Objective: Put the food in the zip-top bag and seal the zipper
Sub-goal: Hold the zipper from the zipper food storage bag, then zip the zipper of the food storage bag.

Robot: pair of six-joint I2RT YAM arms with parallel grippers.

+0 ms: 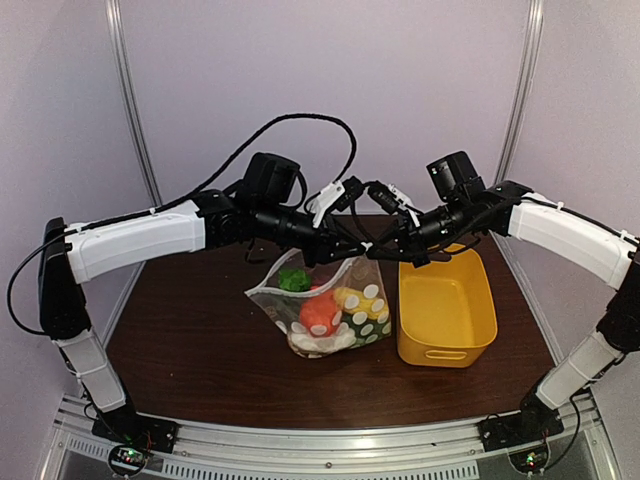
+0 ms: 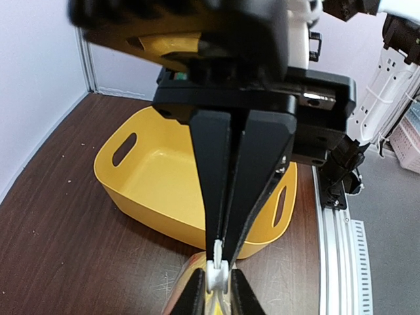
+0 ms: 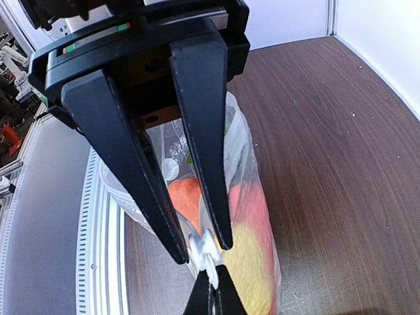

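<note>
the left fingers are slightly open around the white slider at the top of the zip-top bag. right next to them, the right fingers squeeze the end of the zipper. the bag stands on the brown bench with the food inside. the yellow basket sits just beside it, on the right.

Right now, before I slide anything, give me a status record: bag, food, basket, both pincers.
bag: zip-top bag, held up by its top edge
food: toy vegetables, inside the bag
basket: yellow basket, on the table at the bag's right-arm side
left pincer: slightly open around the white slider
right pincer: shut on the end of the zipper
</note>
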